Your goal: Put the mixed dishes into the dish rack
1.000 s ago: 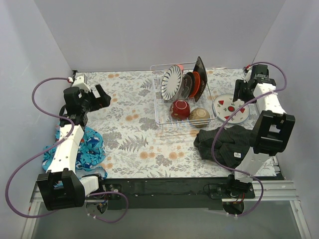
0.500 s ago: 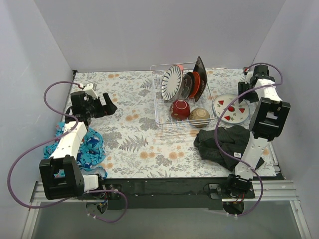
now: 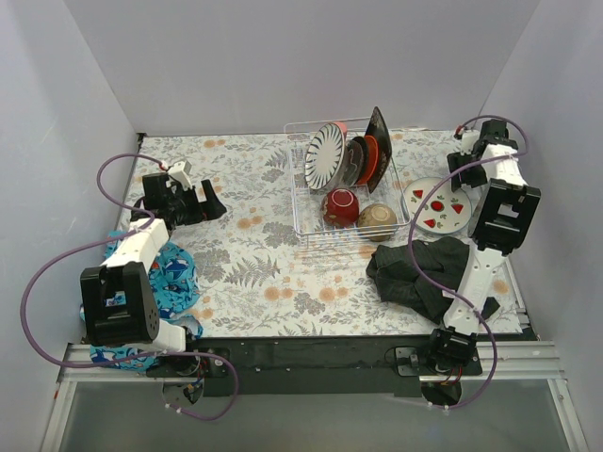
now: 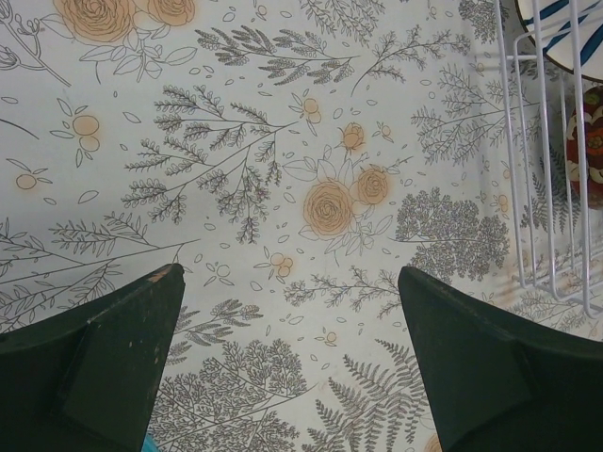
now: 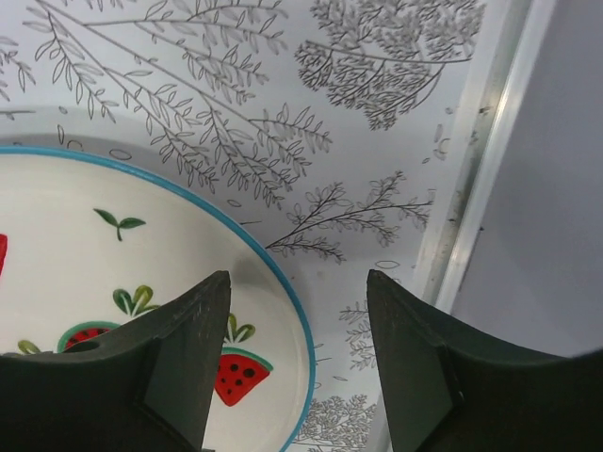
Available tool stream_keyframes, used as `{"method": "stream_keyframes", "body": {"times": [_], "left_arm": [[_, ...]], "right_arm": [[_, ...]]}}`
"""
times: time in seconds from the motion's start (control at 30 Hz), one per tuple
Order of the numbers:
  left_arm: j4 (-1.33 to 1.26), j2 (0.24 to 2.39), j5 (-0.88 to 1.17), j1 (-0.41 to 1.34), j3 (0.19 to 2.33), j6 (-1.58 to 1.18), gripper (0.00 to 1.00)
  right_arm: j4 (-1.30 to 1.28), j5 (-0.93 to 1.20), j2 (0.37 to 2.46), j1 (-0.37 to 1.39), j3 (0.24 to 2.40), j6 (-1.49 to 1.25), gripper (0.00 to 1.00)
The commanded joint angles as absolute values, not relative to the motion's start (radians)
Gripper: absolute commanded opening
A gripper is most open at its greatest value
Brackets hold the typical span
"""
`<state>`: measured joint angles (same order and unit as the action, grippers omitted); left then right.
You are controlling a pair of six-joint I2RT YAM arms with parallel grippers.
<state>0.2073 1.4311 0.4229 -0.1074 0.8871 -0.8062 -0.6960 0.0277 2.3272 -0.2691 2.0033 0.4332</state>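
Note:
The dish rack (image 3: 306, 224) stands at the back centre. In it are a black-striped white plate (image 3: 325, 155), dark plates, an orange plate (image 3: 369, 162), a red bowl (image 3: 340, 207) and a tan-bottomed bowl (image 3: 378, 221). A white plate with red watermelon marks (image 3: 438, 205) lies flat on the table to the right of the rack. My right gripper (image 3: 460, 177) is open over that plate's far right edge. In the right wrist view the jaws (image 5: 297, 278) straddle its blue rim (image 5: 283, 282) without touching it. My left gripper (image 3: 209, 202) is open and empty, low over the bare tablecloth (image 4: 290, 271).
A black cloth (image 3: 424, 273) lies crumpled in front of the watermelon plate. A blue patterned cloth (image 3: 165, 278) lies at the near left. The rack's wires (image 4: 546, 188) show at the right edge of the left wrist view. The table's metal edge (image 5: 471, 207) and the wall are just right of my right gripper.
The left arm has swung down and to the right, bringing its gripper lower over the cloth. The right arm has drawn back toward the far right corner. Both grippers stayed open.

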Motion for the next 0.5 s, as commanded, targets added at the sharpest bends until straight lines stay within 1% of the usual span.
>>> {"method": "stream_keyframes", "body": {"times": [0.0,0.07,0.13,0.33,0.37,0.4,0.47], "left_arm": [[0.192,1.442,0.451,-0.104,0.936,-0.779,0.98],[0.192,1.451,0.454,-0.106,0.937,-0.776,0.98],[0.192,1.454,0.456,-0.104,0.937,-0.775,0.98],[0.196,1.437,0.449,-0.095,0.927,-0.765,0.98],[0.199,1.433,0.448,-0.091,0.923,-0.765,0.98],[0.199,1.431,0.446,-0.091,0.922,-0.764,0.98],[0.199,1.430,0.448,-0.087,0.922,-0.764,0.98]], "right_arm": [[-0.788,0.172,2.348,-0.311,2.046,0.456,0.66],[-0.833,0.232,2.367,-0.321,2.045,0.462,0.66],[-0.873,0.279,2.381,-0.333,2.048,0.475,0.63],[-0.977,0.388,2.399,-0.348,2.017,0.503,0.47],[-0.980,0.402,2.392,-0.348,1.997,0.506,0.41],[-0.980,0.414,2.387,-0.350,1.988,0.506,0.29],[-0.977,0.437,2.370,-0.351,1.977,0.497,0.14]]}}
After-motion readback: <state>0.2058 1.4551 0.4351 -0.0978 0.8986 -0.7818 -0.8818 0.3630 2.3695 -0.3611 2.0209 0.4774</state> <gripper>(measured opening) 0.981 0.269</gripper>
